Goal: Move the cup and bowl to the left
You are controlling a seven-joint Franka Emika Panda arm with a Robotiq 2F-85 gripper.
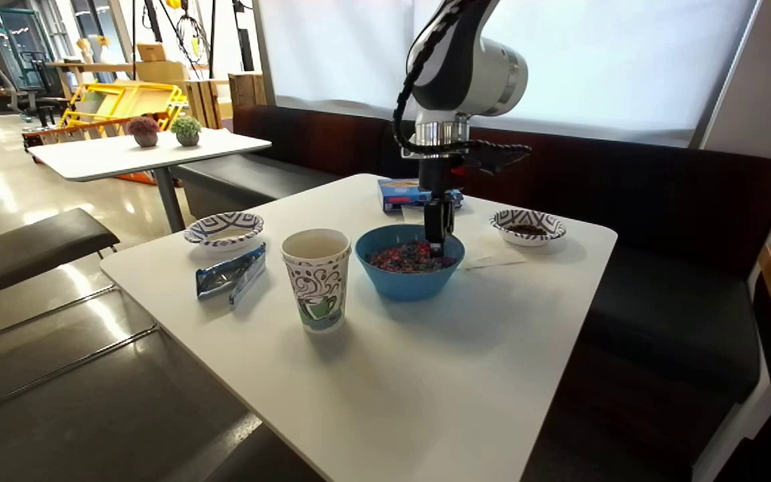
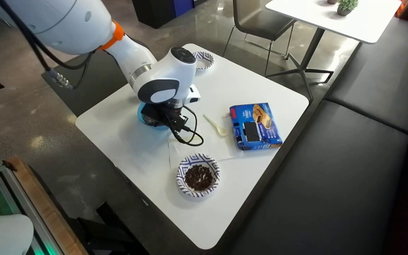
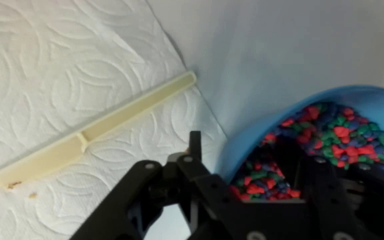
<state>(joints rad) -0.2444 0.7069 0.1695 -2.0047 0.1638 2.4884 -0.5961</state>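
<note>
The gripper (image 3: pixel 242 146) stands well parted, holding nothing, astride the rim (image 3: pixel 235 156) of the bowl (image 1: pixel 405 284) beneath it. Lifted by one edge, the bowl could tilt and spill its bits (image 3: pixel 348 140).

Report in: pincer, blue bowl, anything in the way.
Pincer open, astride edge of blue bowl. Bowl on table, not gripped. Cup upright beside it, possibly in the way.

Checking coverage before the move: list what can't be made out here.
Inside bottom of the cup, in an exterior view: hidden by its near wall.
Much of the bowl, in an exterior view: behind the arm.
End of the knife, wrist view: cut off by left edge.
Box fine print, both exterior views: too small.
</note>
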